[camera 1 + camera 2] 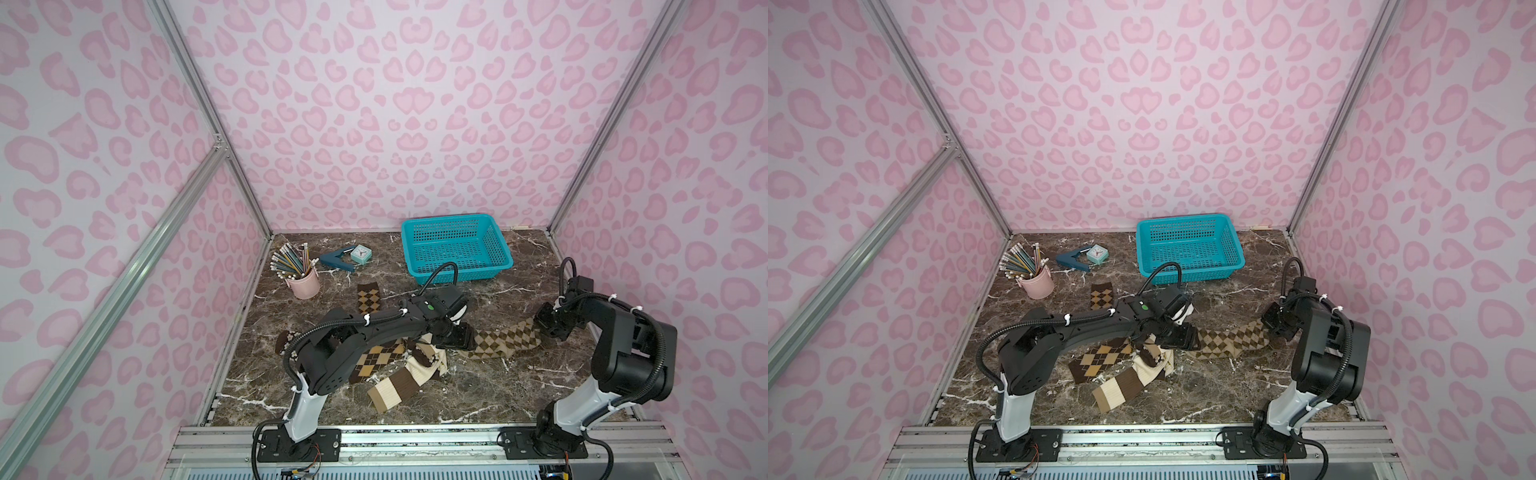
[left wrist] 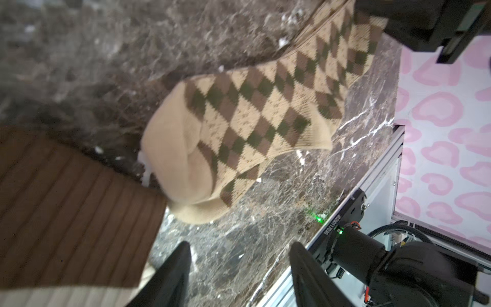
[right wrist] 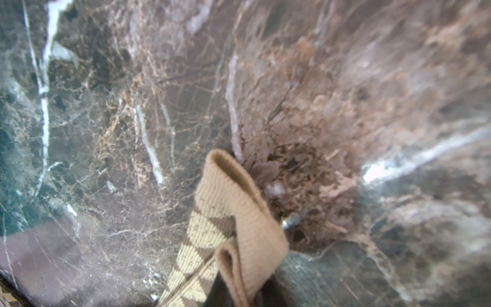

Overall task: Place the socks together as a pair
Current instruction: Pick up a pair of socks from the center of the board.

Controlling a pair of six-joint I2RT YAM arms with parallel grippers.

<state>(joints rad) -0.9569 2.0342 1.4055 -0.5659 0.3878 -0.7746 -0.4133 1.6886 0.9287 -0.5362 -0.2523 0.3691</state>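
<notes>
A tan argyle sock (image 1: 503,343) lies stretched across the right middle of the marble table. My right gripper (image 1: 544,322) is shut on its ribbed cuff (image 3: 239,212), which folds up between the jaws. My left gripper (image 1: 455,336) hangs open just above the sock's toe end (image 2: 239,127), and only bare marble shows between its fingers (image 2: 172,273). A cream-and-brown striped sock (image 1: 395,388) and a brown argyle sock (image 1: 376,359) lie piled under my left arm. A dark argyle sock (image 1: 368,297) lies behind. A dark flowered sock (image 1: 286,340) is partly hidden.
A teal basket (image 1: 457,245) stands at the back right. At the back left are a pink cup of pencils (image 1: 305,282), a blue stapler (image 1: 336,259) and a small clock (image 1: 360,253). A metal rail (image 1: 415,436) runs along the front edge.
</notes>
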